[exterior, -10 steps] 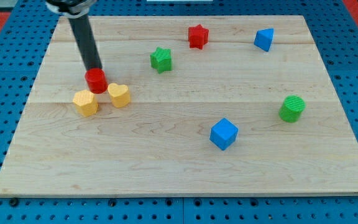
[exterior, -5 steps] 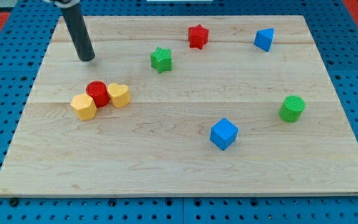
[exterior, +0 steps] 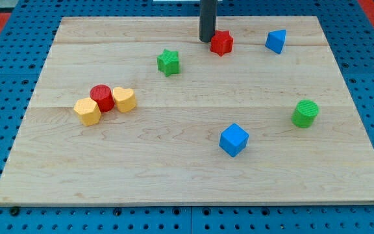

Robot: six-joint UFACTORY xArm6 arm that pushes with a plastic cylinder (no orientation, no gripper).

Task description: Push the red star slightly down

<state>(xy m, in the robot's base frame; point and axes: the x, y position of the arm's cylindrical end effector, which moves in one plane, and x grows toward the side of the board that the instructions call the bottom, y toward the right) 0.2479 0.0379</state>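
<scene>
The red star (exterior: 222,43) lies on the wooden board (exterior: 193,169) near the view's top, right of centre. My tip (exterior: 206,39) stands right against the star's left side, a little above its middle. The dark rod rises straight up out of the view's top edge.
A green star (exterior: 169,62) lies left of and below the red star. A blue block (exterior: 276,41) lies to its right. A red cylinder (exterior: 101,97) sits between a yellow hexagon (exterior: 87,111) and a yellow heart (exterior: 124,99) at the left. A blue cube (exterior: 233,140) and a green cylinder (exterior: 305,113) lie lower right.
My tip moved from the red cylinder at the left across to the red star. The red star shifted right and slightly down. The red cylinder ended up between the two yellow blocks.
</scene>
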